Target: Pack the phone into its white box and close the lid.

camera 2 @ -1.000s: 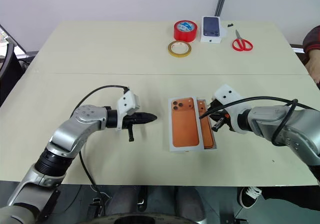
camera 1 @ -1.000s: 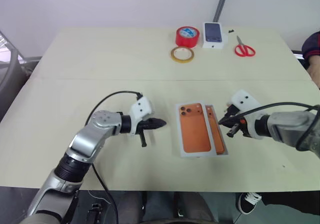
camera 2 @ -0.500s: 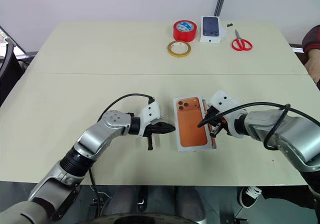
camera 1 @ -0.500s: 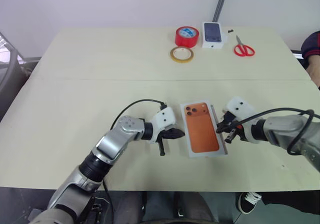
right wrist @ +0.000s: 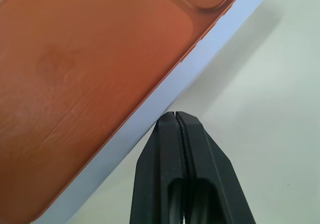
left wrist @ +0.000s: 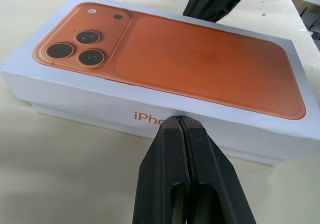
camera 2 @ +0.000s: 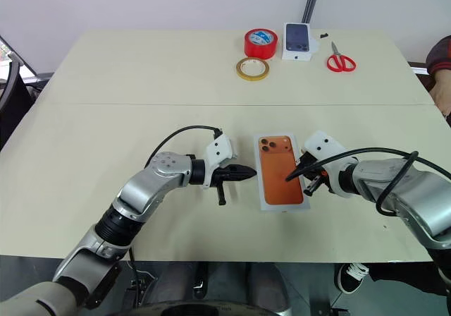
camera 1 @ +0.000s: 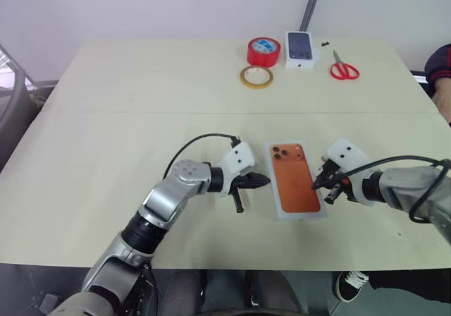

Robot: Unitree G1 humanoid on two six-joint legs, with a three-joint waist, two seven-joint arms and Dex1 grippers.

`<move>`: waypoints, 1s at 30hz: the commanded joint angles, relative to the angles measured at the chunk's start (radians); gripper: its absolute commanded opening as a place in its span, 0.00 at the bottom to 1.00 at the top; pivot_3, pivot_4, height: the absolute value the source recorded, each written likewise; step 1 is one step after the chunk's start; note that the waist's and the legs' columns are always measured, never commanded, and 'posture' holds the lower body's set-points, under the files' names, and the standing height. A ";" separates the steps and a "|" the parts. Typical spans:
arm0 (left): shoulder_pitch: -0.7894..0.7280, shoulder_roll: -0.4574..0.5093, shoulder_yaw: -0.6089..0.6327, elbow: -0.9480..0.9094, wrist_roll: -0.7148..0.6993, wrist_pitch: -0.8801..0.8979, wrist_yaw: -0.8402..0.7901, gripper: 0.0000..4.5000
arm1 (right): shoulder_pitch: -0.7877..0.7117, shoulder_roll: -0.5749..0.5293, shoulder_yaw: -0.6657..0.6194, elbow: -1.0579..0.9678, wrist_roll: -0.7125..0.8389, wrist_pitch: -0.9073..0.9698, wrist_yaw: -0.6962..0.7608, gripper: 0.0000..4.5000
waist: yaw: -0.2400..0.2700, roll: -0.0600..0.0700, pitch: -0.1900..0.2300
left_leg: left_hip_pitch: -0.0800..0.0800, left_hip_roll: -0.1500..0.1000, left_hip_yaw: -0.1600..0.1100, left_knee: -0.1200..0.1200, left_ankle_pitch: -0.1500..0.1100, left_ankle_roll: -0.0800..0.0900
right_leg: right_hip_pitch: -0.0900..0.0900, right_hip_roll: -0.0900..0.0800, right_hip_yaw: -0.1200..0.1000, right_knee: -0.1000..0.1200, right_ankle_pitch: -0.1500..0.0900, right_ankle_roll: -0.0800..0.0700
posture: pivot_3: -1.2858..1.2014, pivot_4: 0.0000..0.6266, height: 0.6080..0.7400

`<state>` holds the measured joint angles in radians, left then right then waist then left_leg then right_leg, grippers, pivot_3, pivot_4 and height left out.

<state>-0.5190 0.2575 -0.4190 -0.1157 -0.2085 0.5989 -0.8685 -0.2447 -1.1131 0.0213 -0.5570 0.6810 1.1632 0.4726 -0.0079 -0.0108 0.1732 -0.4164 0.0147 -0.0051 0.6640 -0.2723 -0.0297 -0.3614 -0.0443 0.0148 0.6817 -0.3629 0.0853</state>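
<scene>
The lid (camera 1: 296, 178), white with an orange phone printed on top, lies flat over the white box near the table's front. A thin strip of the box (left wrist: 55, 111) shows under the lid's edge. The phone is hidden. My left gripper (camera 1: 264, 182) is shut, its tip (left wrist: 181, 120) at the lid's left long side. My right gripper (camera 1: 315, 184) is shut too, its tip (right wrist: 175, 115) against the lid's right long side. The two grippers face each other across the lid.
At the table's far side stand a red tape roll (camera 1: 263, 51), a yellowish tape ring (camera 1: 256, 77), a small white box with a dark phone picture (camera 1: 300, 49) and red scissors (camera 1: 344, 68). A person's sleeve (camera 1: 440, 65) shows at the right edge.
The lid has slid to the right over the box, covering the orange strip that showed beside it. My left gripper moved right with it; the right gripper stayed nearly still.
</scene>
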 commanded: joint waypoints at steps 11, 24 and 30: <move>-0.017 -0.025 -0.012 0.004 0.004 -0.030 0.002 0.00 | 0.033 0.039 -0.031 -0.035 -0.061 -0.011 0.036 0.01 | 0.000 0.000 0.000 | 0.000 0.000 0.000 0.000 0.000 0.000 | 0.000 0.000 0.000 0.000 0.000 0.000 | 0.52 0.24 1.00; -0.052 -0.031 0.118 0.021 -0.070 0.012 0.032 0.00 | 0.203 -0.042 -0.287 -0.091 -0.058 -0.130 0.250 0.01 | 0.006 0.000 0.000 | 0.000 0.000 0.000 0.000 0.000 0.000 | 0.001 0.000 0.000 0.000 0.000 0.000 | 0.52 0.24 1.00; -0.106 -0.084 0.065 0.076 -0.032 0.007 0.057 0.00 | 0.300 0.009 -0.268 -0.208 -0.031 -0.135 0.267 0.01 | 0.020 -0.001 0.000 | 0.004 -0.001 0.000 0.001 0.000 0.000 | 0.004 0.000 0.000 0.000 0.000 0.000 | 0.52 0.24 1.00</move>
<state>-0.6116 0.1815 -0.3174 -0.0508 -0.2599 0.6186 -0.8184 0.0544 -1.1157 -0.2521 -0.7171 0.6419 1.0342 0.7517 0.0118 -0.0115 0.1730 -0.4121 0.0141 -0.0052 0.6648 -0.2724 -0.0296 -0.3565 -0.0440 0.0148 0.6814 -0.3628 0.0855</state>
